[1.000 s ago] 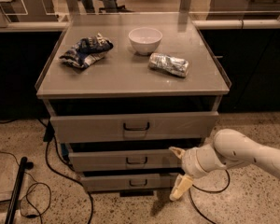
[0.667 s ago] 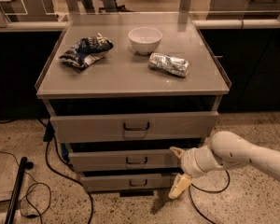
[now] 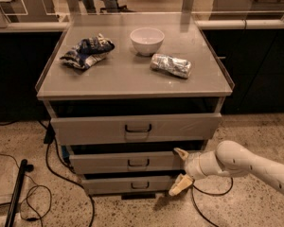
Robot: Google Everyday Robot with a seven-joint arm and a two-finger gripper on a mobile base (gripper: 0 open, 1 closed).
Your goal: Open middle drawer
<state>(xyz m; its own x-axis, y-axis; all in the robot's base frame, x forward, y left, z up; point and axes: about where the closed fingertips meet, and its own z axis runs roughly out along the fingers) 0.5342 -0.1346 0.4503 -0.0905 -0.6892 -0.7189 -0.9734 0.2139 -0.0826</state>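
The middle drawer [image 3: 104,163] is a wide, shallow grey front with a small dark loop handle [image 3: 138,163] at its centre. It sits between the taller top drawer [image 3: 85,129] and the narrower bottom drawer [image 3: 109,185]. Its inside is hidden. My gripper [image 3: 180,170] is at the right end of the middle drawer front, well right of the handle. It is open and empty. One cream fingertip [image 3: 181,153] is by the drawer's top right corner, and the other is lower, by the bottom drawer's right end.
On the cabinet top [image 3: 132,77] lie a blue snack bag [image 3: 87,52], a white bowl [image 3: 146,40] and a silver foil packet [image 3: 171,65]. Black cables [image 3: 52,164] trail on the speckled floor at the left. Dark counters stand behind on both sides.
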